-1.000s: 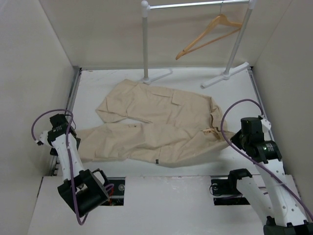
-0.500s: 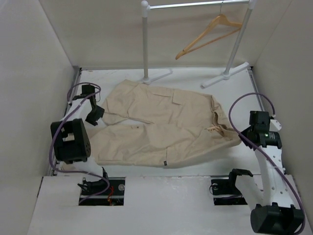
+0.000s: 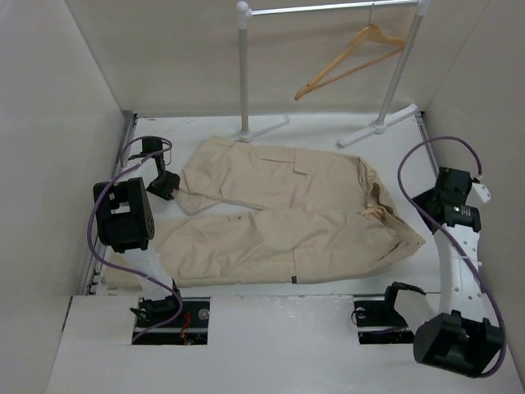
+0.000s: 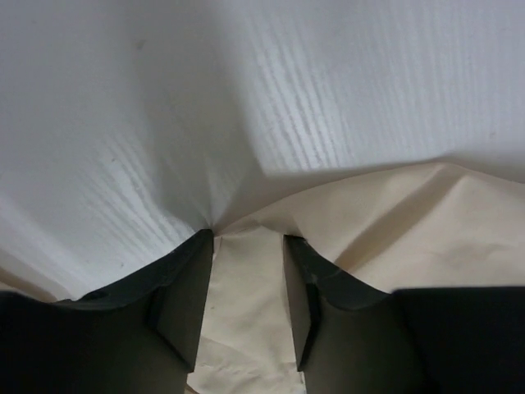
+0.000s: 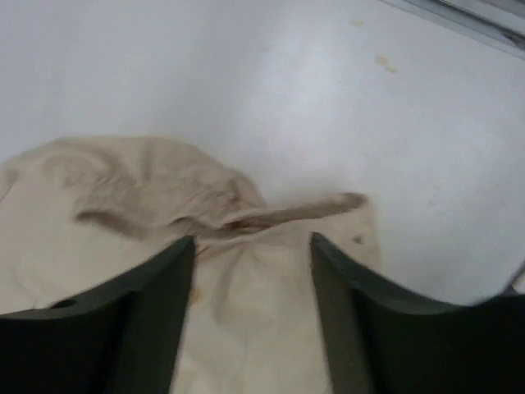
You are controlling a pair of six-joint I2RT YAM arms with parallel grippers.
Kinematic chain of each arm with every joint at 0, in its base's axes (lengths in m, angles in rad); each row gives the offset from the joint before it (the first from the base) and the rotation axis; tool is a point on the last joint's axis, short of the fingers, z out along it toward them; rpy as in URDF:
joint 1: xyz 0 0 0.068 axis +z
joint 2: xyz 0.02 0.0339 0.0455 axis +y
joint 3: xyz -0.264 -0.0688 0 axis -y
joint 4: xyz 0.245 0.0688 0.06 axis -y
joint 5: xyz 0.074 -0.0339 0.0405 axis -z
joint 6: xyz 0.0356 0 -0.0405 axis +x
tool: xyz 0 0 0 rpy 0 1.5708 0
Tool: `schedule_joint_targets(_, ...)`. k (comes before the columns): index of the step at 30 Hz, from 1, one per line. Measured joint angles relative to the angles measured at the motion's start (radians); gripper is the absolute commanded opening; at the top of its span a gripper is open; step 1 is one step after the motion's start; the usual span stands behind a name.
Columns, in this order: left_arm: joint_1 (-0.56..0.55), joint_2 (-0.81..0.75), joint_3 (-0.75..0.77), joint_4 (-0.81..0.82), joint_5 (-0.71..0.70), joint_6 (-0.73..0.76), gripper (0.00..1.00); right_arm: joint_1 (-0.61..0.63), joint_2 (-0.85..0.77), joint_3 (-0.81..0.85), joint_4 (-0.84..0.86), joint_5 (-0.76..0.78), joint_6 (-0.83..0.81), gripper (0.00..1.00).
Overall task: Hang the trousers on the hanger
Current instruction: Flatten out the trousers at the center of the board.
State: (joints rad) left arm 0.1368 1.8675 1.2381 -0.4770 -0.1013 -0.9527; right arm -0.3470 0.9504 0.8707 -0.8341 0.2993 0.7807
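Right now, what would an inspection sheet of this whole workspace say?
Surface: white table, trousers spread on it.
Job's things: trousers lie flat, waist to the right; hanger hangs bare on the rail.
Clutter: nothing seen.
Claws: left claw at a leg cuff, cloth between its fingers, grip unclear; right claw open over the waist edge.
Cables: a purple cable loops off each arm.
Surroundings: plain white walls on three sides.
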Motion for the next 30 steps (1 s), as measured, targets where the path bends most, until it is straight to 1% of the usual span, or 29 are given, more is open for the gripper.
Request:
schedule_joint_targets(1, 0.000, 0.000, -0.004, 0.017, 0.003, -0.005, 0.30, 0.055, 0.003, 0.022, 0.030, -0.003, -0.013, 0.36)
schedule_joint_targets(2, -0.001, 0.000, -0.008, 0.034, 0.009, -0.009, 0.25, 0.107, 0.022, 0.041, 0.059, -0.010, -0.028, 0.31)
schedule_joint_targets(3, -0.002, 0.000, -0.011, 0.046, 0.013, -0.015, 0.21, 0.164, 0.053, 0.068, 0.087, -0.024, -0.042, 0.30)
schedule_joint_targets(4, -0.003, 0.000, -0.017, 0.061, 0.018, -0.019, 0.18, 0.211, 0.101, 0.101, 0.108, -0.040, -0.059, 0.36)
schedule_joint_targets(5, -0.004, 0.000, -0.021, 0.072, 0.021, -0.023, 0.15, 0.250, 0.158, 0.136, 0.123, -0.052, -0.079, 0.46)
schedule_joint_targets(6, -0.004, 0.000, -0.025, 0.083, 0.023, -0.026, 0.13, 0.286, 0.224, 0.175, 0.143, -0.056, -0.105, 0.60)
schedule_joint_targets(7, -0.004, 0.000, -0.029, 0.093, 0.025, -0.028, 0.11, 0.313, 0.297, 0.205, 0.168, -0.056, -0.130, 0.70)
schedule_joint_targets(10, -0.004, -0.003, -0.042, 0.123, 0.032, -0.034, 0.07, 0.364, 0.466, 0.253, 0.193, -0.031, -0.206, 0.73)
schedule_joint_targets(15, -0.004, -0.008, -0.055, 0.150, 0.036, -0.038, 0.03, 0.400, 0.630, 0.320, 0.178, 0.005, -0.308, 0.74)
schedule_joint_targets(17, -0.004, -0.010, -0.058, 0.156, 0.037, -0.041, 0.02, 0.416, 0.686, 0.370, 0.177, 0.016, -0.341, 0.69)
schedule_joint_targets(18, -0.004, -0.012, -0.061, 0.159, 0.036, -0.041, 0.01, 0.423, 0.713, 0.396, 0.180, 0.024, -0.352, 0.64)
schedule_joint_targets(20, -0.004, -0.016, -0.061, 0.159, 0.032, -0.041, 0.00, 0.433, 0.766, 0.441, 0.183, 0.039, -0.372, 0.47)
schedule_joint_targets(21, -0.004, -0.020, -0.061, 0.158, 0.028, -0.041, 0.00, 0.435, 0.792, 0.458, 0.187, 0.042, -0.378, 0.33)
schedule_joint_targets(22, -0.002, -0.026, -0.061, 0.158, 0.022, -0.041, 0.00, 0.434, 0.816, 0.472, 0.187, 0.045, -0.383, 0.21)
schedule_joint_targets(23, -0.001, -0.034, -0.060, 0.153, 0.016, -0.041, 0.00, 0.429, 0.836, 0.484, 0.183, 0.046, -0.389, 0.15)
schedule_joint_targets(26, 0.015, -0.077, -0.023, 0.115, -0.007, -0.035, 0.00, 0.404, 0.884, 0.515, 0.172, 0.048, -0.383, 0.02)
schedule_joint_targets(28, 0.033, -0.113, 0.034, 0.090, -0.027, -0.024, 0.00, 0.375, 0.891, 0.523, 0.168, 0.047, -0.371, 0.00)
schedule_joint_targets(30, 0.048, -0.154, 0.104, 0.074, -0.044, -0.011, 0.00, 0.337, 0.884, 0.527, 0.168, 0.047, -0.344, 0.00)
